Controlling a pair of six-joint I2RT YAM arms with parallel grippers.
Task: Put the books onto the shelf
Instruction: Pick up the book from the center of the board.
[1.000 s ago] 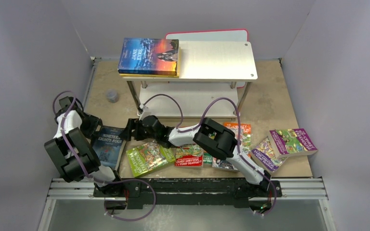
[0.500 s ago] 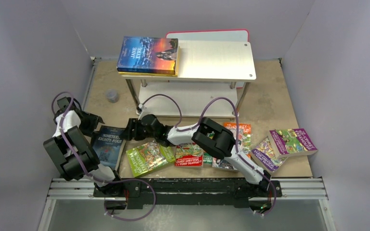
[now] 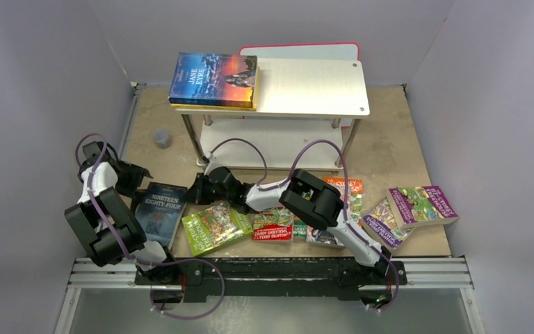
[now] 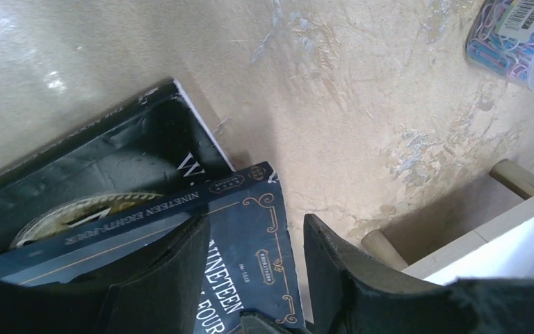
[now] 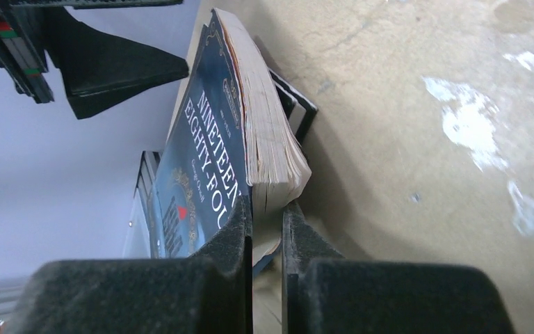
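Since a second ago the right gripper (image 5: pixel 267 236) has pressed shut, pinching the right edge of the blue book (image 5: pixel 208 160), which lies near left atop a black book (image 4: pixel 90 163). Left gripper (image 4: pixel 256 257) hangs half-spread above it. This light paperback will likely sag, so hold deeper.

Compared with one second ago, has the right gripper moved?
Hardly. In the top view the right gripper has stayed about in place, nearly below the front-left leg of the shelf.
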